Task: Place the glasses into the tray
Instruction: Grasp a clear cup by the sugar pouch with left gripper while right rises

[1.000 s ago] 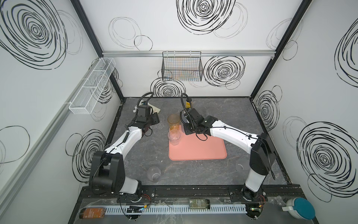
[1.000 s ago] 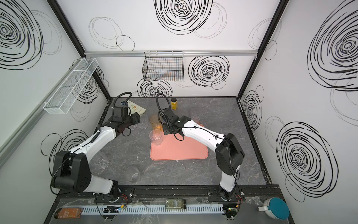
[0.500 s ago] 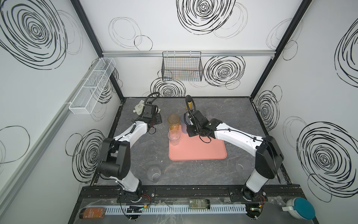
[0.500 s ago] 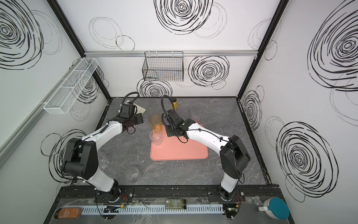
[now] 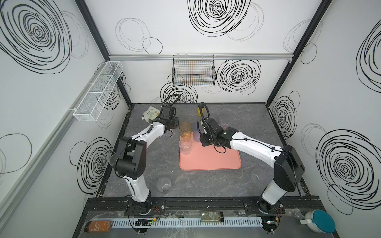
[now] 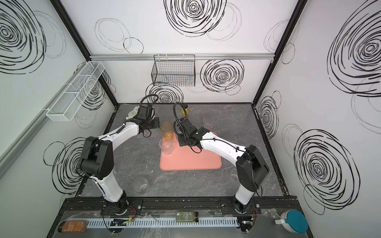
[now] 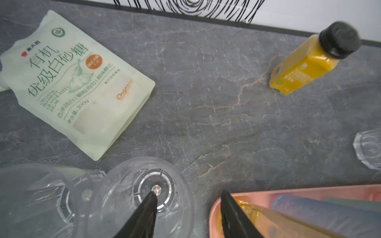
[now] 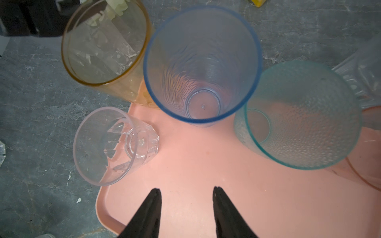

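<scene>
As far as can be seen, the task is judged partly done. On the tray (image 8: 206, 175) four glasses are stood upright: along its back edge from the left corner, orange glass (image 8: 105, 43), blue glass (image 8: 202, 61), teal glass (image 8: 299, 115); in front of the orange glass, short clear glass (image 8: 111, 144). A pinkish rim is cut off at the frame edge, so its place cannot be told. Most of the tray is left bare.

Clear glasses are left on the table (image 5: 247, 115): a round glass (image 7: 142, 181) and a faceted glass (image 7: 41, 193) below the left gripper (image 7: 188, 193), a front glass (image 5: 164, 184), a right-side glass (image 5: 256, 175) and a back glass (image 6: 208, 122).

The left gripper's jaws are held apart, one finger (image 7: 146, 212) over the round glass, nothing clamped. The right gripper (image 8: 186, 189) is parted and empty above bare tray.

The table is grey, marbled and flat. A sugar pouch (image 7: 72, 82) and a yellow bottle (image 7: 305, 66) are left at the back. The walls are white with black swirls, and a wire basket (image 5: 193, 72) and a white mesh rack (image 5: 97, 92) are hung on them.
</scene>
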Available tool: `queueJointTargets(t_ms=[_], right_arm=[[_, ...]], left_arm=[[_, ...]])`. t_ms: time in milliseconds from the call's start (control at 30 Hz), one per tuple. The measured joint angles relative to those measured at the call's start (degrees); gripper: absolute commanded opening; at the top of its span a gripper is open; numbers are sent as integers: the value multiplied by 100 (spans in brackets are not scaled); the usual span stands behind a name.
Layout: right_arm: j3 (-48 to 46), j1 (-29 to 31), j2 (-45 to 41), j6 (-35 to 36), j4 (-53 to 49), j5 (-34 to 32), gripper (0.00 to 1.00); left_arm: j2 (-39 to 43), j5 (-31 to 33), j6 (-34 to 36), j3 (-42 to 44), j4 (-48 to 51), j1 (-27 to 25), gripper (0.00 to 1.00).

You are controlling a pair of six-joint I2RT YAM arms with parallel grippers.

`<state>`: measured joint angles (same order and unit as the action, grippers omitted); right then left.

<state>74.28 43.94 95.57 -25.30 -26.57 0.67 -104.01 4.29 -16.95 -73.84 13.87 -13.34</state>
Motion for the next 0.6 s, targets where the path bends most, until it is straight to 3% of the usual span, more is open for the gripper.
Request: queueJointTargets(t_ms=[400,600], right_arm=[[-22,-13,-26,-2,33,15,46],[-52,-15,-81,-20,33,-28,46]], left_arm=[[-275,55,188,-59,35,-37,19],[-271,317,367,-59,129,-129,9]])
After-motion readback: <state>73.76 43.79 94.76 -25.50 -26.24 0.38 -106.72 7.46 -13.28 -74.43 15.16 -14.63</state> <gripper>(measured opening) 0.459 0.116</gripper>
